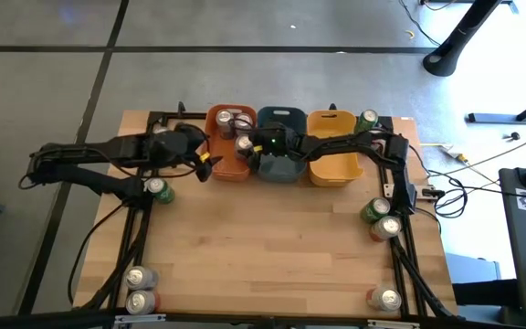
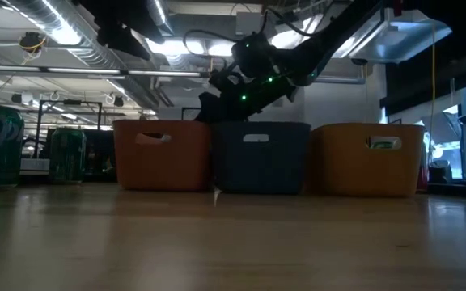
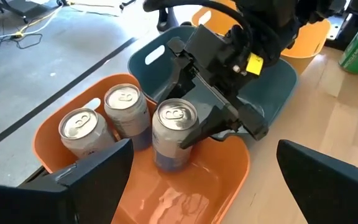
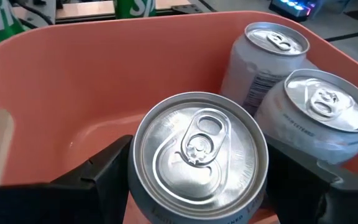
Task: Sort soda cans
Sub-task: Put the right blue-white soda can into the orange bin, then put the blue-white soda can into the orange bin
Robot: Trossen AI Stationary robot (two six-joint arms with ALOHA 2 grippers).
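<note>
The orange bin (image 1: 219, 117) stands at the table's far edge, left of a grey-blue bin (image 1: 281, 170) and a yellow bin (image 1: 336, 170). Two silver soda cans (image 3: 79, 127) (image 3: 126, 109) stand upright in the orange bin's far part. My right gripper (image 4: 197, 180) reaches over the grey-blue bin into the orange one and is shut on a third silver can (image 3: 174, 134). My left gripper (image 3: 204, 186) hovers open just near-left of the orange bin and touches nothing. My right gripper pinches the silver can's side wall (image 4: 138, 186) just below its top rim, one finger (image 4: 98, 171) on each side. The fingers come from the table's right, slanting down. The can stays upright inside the orange bin; whether its base rests on the floor I cannot tell.
Loose cans stand around the table: a green one (image 1: 158, 189) under the left arm, two (image 1: 138, 277) at the near left corner, one (image 1: 386, 297) at the near right, two (image 1: 382, 219) at the right edge, a green one (image 1: 368, 119) behind the yellow bin.
</note>
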